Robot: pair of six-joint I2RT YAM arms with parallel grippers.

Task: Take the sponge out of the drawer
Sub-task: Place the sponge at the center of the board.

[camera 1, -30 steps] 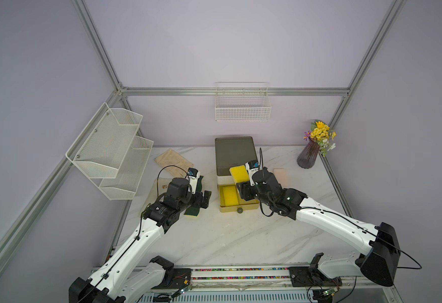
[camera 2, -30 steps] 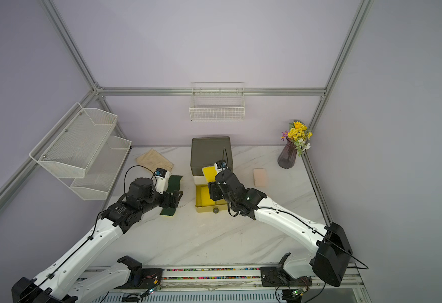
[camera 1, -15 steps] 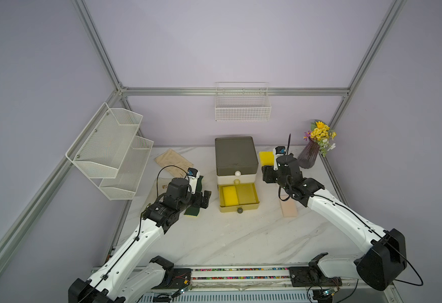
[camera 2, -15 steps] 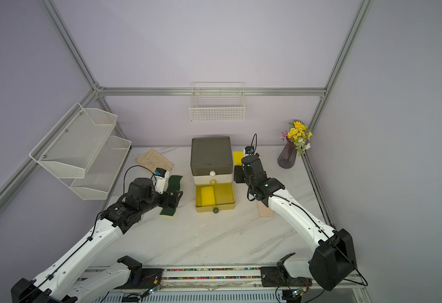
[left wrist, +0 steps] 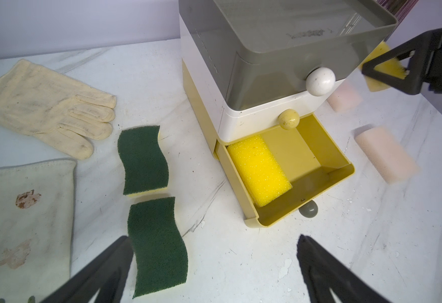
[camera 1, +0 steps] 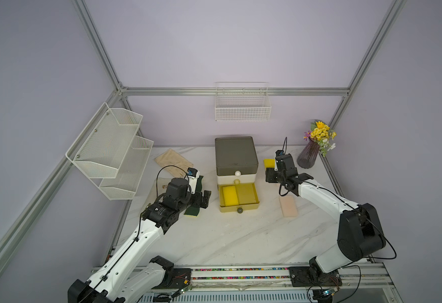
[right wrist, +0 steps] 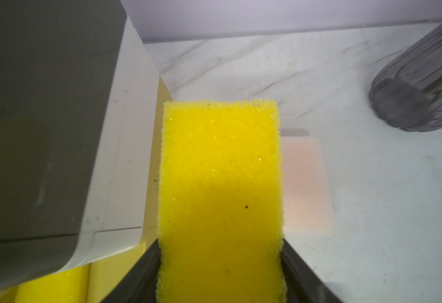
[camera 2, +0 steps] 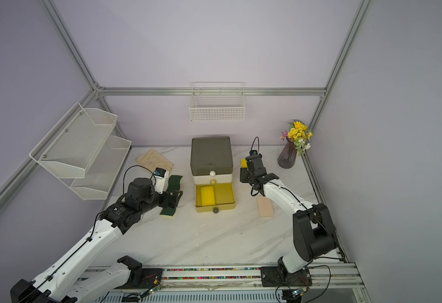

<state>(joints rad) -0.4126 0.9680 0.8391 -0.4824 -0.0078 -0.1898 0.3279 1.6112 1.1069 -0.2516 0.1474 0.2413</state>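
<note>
The yellow sponge [right wrist: 219,183] has left the open drawer [camera 1: 251,207]. A second ago it hung over the drawer in the right gripper [right wrist: 219,245]; now that gripper has carried it round to the far flank of the drawer unit [camera 1: 235,154], between the unit and the vase [camera 1: 307,157]. The jaws are clamped on the sponge's near end, one on each long edge. Its long axis runs straight out ahead of them toward the back wall.

A set-down looks like the likely next step, so what lies under the sponge matters. A pale pink block [right wrist: 303,183] rests on the table [camera 1: 227,236] below it and shows past its vase-side edge. The block is blurred, and I cannot tell whether the sponge hangs clear of it or how high it hangs.

In the top views the gripper hides all but a corner of the held sponge, and in the wrist view the sponge hides the finger pads.

A second yellow sponge [camera 1: 229,195] is in the drawer, lying front to back against the wall nearest the left gripper [camera 1: 205,198]. That gripper has not shifted. Its jaws are spread wide and empty, by two green scourers [left wrist: 143,160] on the other side of the unit, well apart from the held sponge but the nearer one to the sponge in the drawer
</note>
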